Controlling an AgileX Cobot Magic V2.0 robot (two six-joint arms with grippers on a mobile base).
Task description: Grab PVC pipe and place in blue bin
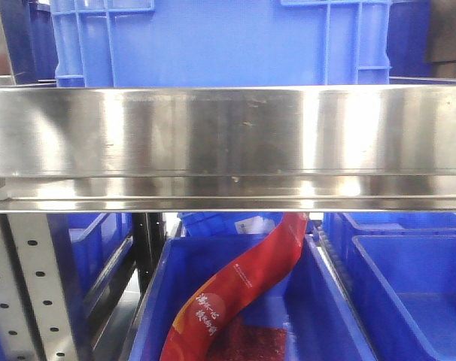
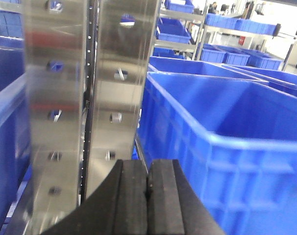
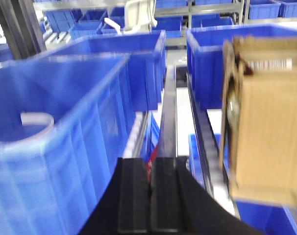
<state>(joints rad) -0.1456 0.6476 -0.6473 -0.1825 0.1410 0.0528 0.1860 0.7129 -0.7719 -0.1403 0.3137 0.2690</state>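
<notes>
A slim white curved piece, the PVC pipe [image 3: 38, 122], shows inside a large blue bin [image 3: 85, 161] on the left of the right wrist view. My right gripper [image 3: 150, 169] is shut with nothing between its black pads, low beside that bin's outer wall and short of the pipe. My left gripper [image 2: 148, 171] is also shut and holds nothing; it points at a perforated steel upright [image 2: 89, 98], with another blue bin [image 2: 227, 147] close on its right. Neither gripper appears in the front view.
A steel shelf beam [image 1: 228, 143] spans the front view, with a blue crate [image 1: 220, 41] above it and a blue bin [image 1: 322, 301] holding a red bag [image 1: 239, 289] below. A cardboard box [image 3: 266, 117] hangs close on the right of the right gripper. Shelf rails [image 3: 169, 117] run ahead.
</notes>
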